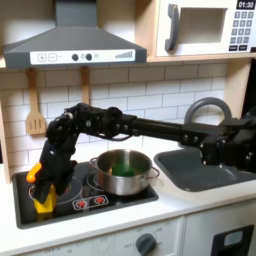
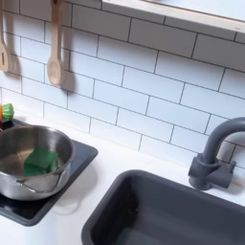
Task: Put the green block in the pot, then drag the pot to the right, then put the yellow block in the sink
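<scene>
White-tiled toy kitchen wall behind a black stovetop (image 1: 85, 200), with a grey range hood and a microwave (image 1: 205, 25) high above. Shiny steel pot (image 1: 125, 172) sitting on the stovetop, green block (image 1: 122, 167) lying inside it, seen again in the second exterior view as a green block (image 2: 40, 161) on the bottom of the pot (image 2: 33, 163). Black gripper (image 1: 45, 190) low at the stovetop corner, well to the first exterior view's left of the pot, fingers down around the yellow block (image 1: 43, 198); clamped or merely straddling, impossible to tell. Dark grey sink (image 1: 205, 170) just beyond the pot's other side, under a curved faucet (image 1: 205, 108). Probable hazards: yellow block slipping from a shallow pinch during the long carry past the pot, or clipping the pot's rim or handle from too low a path. Microwave clock seemingly reading "01:30"; keypad too blurred to read, no brand name legible.
</scene>
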Available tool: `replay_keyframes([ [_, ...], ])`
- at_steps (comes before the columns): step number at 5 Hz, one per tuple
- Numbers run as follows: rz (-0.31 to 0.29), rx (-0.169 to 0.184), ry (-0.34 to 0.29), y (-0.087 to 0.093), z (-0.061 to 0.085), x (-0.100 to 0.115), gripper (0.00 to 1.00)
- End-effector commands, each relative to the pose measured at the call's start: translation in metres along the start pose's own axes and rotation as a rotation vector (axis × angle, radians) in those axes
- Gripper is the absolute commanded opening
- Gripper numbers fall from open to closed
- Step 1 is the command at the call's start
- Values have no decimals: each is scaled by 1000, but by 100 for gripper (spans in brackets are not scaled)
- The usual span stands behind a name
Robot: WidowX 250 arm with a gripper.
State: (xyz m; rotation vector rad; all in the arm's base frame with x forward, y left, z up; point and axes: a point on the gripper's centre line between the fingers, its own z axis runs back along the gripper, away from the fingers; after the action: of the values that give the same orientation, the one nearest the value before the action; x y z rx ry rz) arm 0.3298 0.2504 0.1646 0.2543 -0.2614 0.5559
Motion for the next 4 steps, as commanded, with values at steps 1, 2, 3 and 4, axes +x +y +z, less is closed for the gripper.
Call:
replay_keyframes([
  [1,-12,-12,-8,-6,0,-3,0],
  [2,-24,-21,-25,-9,3,-3,0],
  [3,-41,-38,-40,-17,12,-4,0],
  [4,-62,-55,-52,-27,18,-5,0],
])
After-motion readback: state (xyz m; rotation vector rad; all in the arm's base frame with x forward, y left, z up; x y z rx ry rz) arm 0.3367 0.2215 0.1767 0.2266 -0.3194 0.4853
